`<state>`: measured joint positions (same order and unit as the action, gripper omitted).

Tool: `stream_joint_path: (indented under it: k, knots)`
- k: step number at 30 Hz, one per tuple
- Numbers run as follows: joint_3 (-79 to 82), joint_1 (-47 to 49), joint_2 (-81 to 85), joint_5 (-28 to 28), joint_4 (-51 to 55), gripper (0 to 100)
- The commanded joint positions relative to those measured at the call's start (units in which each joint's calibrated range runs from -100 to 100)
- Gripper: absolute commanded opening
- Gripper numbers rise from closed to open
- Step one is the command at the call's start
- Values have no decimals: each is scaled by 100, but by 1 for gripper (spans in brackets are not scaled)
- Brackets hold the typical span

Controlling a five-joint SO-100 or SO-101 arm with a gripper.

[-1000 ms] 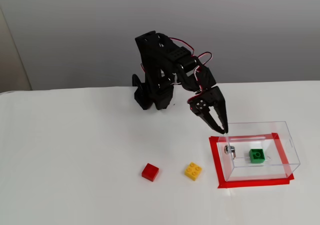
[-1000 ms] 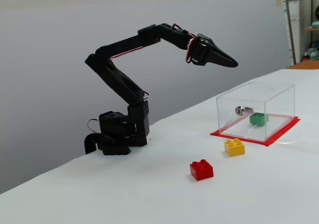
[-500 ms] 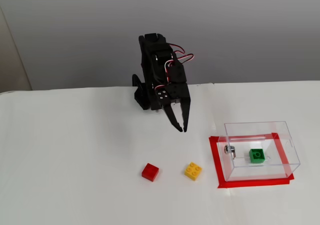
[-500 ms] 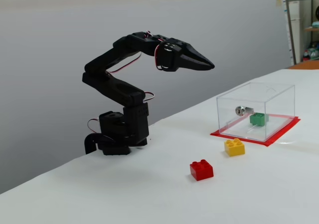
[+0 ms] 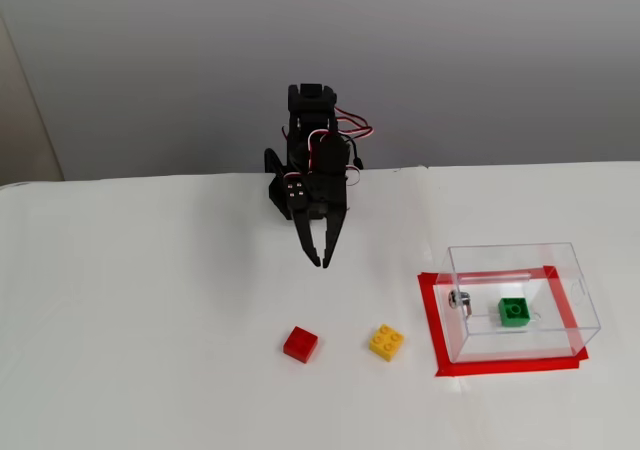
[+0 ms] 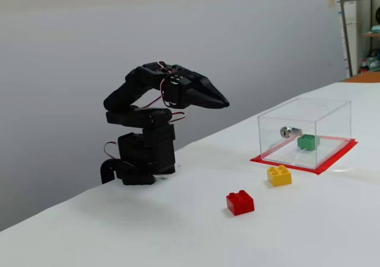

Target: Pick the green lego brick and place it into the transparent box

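The green lego brick (image 5: 514, 311) lies on the floor inside the transparent box (image 5: 520, 300), which stands on a red taped rectangle; both also show in the other fixed view, the brick (image 6: 307, 141) inside the box (image 6: 304, 131). A small metal fitting (image 5: 459, 299) sits on the box's left wall. My black gripper (image 5: 322, 261) is shut and empty, pointing forward from the arm's base, held above the table and well away from the box; it also shows in the other fixed view (image 6: 224, 104).
A red brick (image 5: 300, 344) and a yellow brick (image 5: 386, 342) lie on the white table in front of the arm, left of the box. The red tape frame (image 5: 436, 330) surrounds the box. The arm's base (image 6: 142, 160) stands at the table's back edge.
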<state>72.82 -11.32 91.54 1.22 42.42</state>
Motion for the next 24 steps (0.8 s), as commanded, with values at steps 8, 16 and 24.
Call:
stream_joint_path:
  k: [8, 16, 24]
  knots:
    - [937, -431, 795, -33, 23, 2]
    - [1570, -335, 812, 3, -47, 2]
    - [2022, 123, 820, -2, -47, 2]
